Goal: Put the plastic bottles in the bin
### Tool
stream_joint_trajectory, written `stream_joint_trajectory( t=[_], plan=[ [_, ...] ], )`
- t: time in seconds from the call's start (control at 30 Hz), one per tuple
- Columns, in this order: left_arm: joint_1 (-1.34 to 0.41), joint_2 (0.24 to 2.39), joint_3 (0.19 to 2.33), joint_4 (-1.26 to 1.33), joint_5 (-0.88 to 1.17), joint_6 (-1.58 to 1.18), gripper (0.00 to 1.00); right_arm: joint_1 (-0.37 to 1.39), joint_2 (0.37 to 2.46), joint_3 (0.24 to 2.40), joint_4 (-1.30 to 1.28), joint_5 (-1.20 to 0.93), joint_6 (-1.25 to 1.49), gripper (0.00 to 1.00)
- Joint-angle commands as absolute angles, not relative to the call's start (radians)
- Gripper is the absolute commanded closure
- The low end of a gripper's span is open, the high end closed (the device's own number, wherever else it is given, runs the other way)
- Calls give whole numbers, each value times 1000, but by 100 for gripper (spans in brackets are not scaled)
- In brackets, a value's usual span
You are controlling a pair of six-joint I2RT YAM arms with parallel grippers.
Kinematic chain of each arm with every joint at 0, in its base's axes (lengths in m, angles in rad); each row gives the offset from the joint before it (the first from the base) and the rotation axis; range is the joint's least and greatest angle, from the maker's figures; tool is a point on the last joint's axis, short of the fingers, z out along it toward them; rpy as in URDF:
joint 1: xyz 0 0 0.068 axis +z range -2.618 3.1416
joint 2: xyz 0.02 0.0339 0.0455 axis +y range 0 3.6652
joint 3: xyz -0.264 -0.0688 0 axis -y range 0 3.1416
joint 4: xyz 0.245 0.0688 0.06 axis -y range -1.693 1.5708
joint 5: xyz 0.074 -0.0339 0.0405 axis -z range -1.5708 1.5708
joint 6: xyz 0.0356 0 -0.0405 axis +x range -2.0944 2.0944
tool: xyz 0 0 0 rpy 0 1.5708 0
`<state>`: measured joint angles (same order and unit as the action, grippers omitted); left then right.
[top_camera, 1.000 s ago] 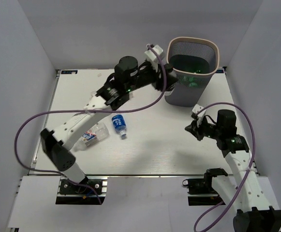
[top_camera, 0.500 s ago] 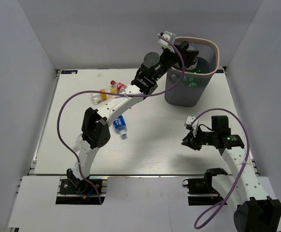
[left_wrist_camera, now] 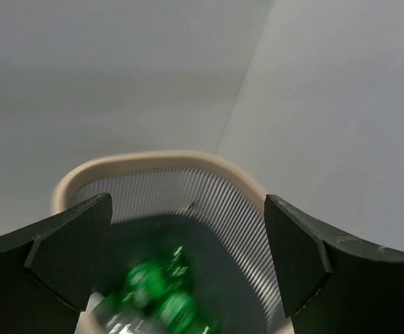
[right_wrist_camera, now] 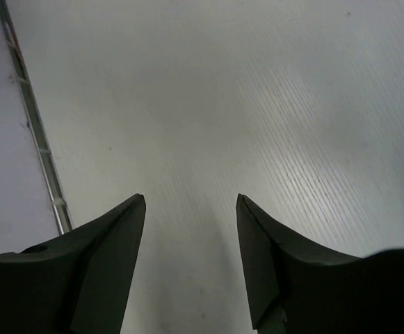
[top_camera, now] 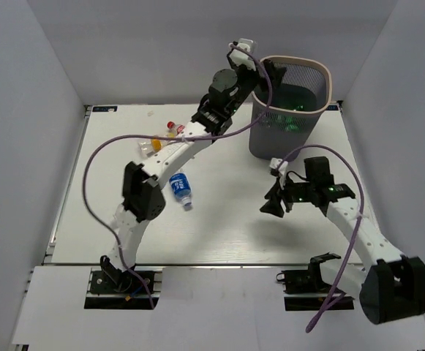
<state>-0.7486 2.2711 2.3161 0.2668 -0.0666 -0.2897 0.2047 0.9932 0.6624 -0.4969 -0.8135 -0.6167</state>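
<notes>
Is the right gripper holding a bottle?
No: in the right wrist view the right gripper stands open, with only the table surface showing between its fingers.

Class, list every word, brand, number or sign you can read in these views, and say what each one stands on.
No text is readable.
The blue-labelled bottle: white print on the label, too small to read.
The red-capped bottle and yellow-labelled bottle: labels too small to read.
The green bottles in the bin: blurred, nothing legible.
</notes>
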Motion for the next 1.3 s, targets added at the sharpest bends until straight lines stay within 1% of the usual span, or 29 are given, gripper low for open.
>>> stream_joint_trajectory(
  t=[0.0,0.03,0.07,0.1,0.13,0.17,0.2,0.23,0.27,0.3,0.33,0.37,0.43,0.47,0.5,0.53,0.57,0.67,0.83,0.87,0.97,1.07,1.2,1.27],
  plan=[
    [-752,1940,2223,84,-82,-102,0,285,1101,773,-391,-798,-430,40],
    [-761,1868,2094,39,-122,-22,0,326,1153,807,-355,-782,-398,42],
    [-761,1713,2018,-3,-171,1,0,363,1208,843,-347,-769,-367,46],
    [-761,1639,1882,-53,-263,2,0,382,1241,866,-336,-718,-265,47],
    [-761,1567,1817,-178,-320,2,3,417,1274,952,-327,-704,-230,49],
    [-750,1498,1755,-243,-427,-49,9,452,1370,981,-334,-703,-204,49],
    [-750,1360,1633,-297,-484,-63,13,471,1402,1009,-321,-689,-104,50],
    [-750,1295,1579,-393,-544,-81,19,518,1452,1079,-292,-671,-63,50],
    [-750,1235,1533,-446,-636,-137,30,535,1504,1104,-284,-663,-22,49],
    [-750,1182,1473,-506,-670,-171,33,551,1529,1133,-276,-640,88,45],
    [-750,1104,1457,-575,-713,-214,33,575,1593,1196,-278,-635,121,43],
    [-750,1077,1457,-723,-736,-297,31,603,1652,1250,-261,-635,168,30],
    [-750,1043,1447,-867,-752,-392,24,639,1725,1322,-247,-621,218,19],
    [-750,1034,1447,-976,-730,-447,16,658,1811,1372,-238,-623,241,13],
    [-750,1034,1447,-1023,-715,-478,14,675,1842,1447,-251,-618,242,10],
    [-750,1034,1447,-1070,-704,-512,12,686,1876,1489,-268,-592,247,10],
    [-750,1034,1447,-1138,-669,-556,11,710,1967,1597,-309,-578,247,10],
    [-769,1034,1405,-1198,-631,-621,9,722,2073,1724,-336,-497,293,10],
    [-769,950,1332,-1155,-609,-640,9,768,2213,1867,-334,-390,330,10],
    [-769,928,1321,-1155,-609,-640,9,772,2226,1877,-336,-320,333,10],
    [-769,919,1298,-1143,-609,-630,9,795,2279,1928,-348,-215,304,10],
    [-769,919,1267,-1123,-609,-620,8,810,2319,1948,-347,-201,269,10],
    [-769,942,1233,-1114,-618,-630,7,847,2370,1968,-351,-128,200,10],
    [-769,974,1213,-1137,-629,-646,5,864,2381,1954,-348,-85,173,14]
  ],
)
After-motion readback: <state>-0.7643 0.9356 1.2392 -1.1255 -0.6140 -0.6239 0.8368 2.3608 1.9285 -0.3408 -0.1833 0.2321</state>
